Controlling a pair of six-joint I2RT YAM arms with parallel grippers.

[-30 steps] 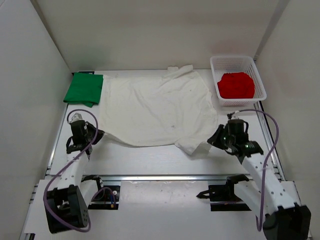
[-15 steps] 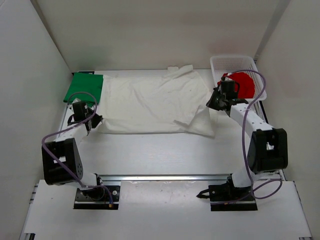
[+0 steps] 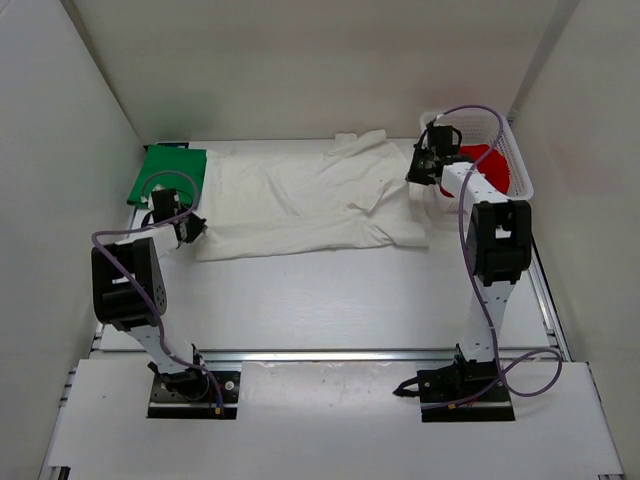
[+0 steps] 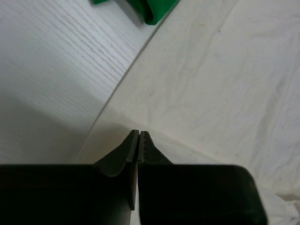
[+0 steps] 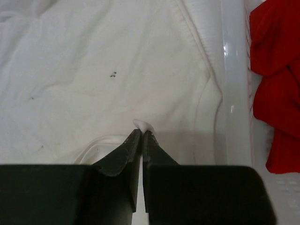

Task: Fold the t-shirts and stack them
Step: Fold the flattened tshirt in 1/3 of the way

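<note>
Jaws of the right gripper (image 5: pixel 142 132) pinch a nub of the cream cloth t-shirt (image 3: pixel 300 200), which lies as a wide band across the far part of the white table (image 3: pixel 330 300). Its right edge is just beside the white plastic mesh basket (image 3: pixel 517 160) holding the crumpled bright red t-shirt (image 3: pixel 490 165). The left gripper (image 4: pixel 139 134) sits at the shirt's left edge with its jaws closed to a hairline; whether they grip cloth cannot be told. The folded bright green t-shirt (image 3: pixel 168 175) lies at far left.

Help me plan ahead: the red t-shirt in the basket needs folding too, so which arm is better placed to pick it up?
Right. The right gripper is beside the basket holding the red t-shirt, though it pinches the white t-shirt; the left gripper is at the opposite edge.
</note>
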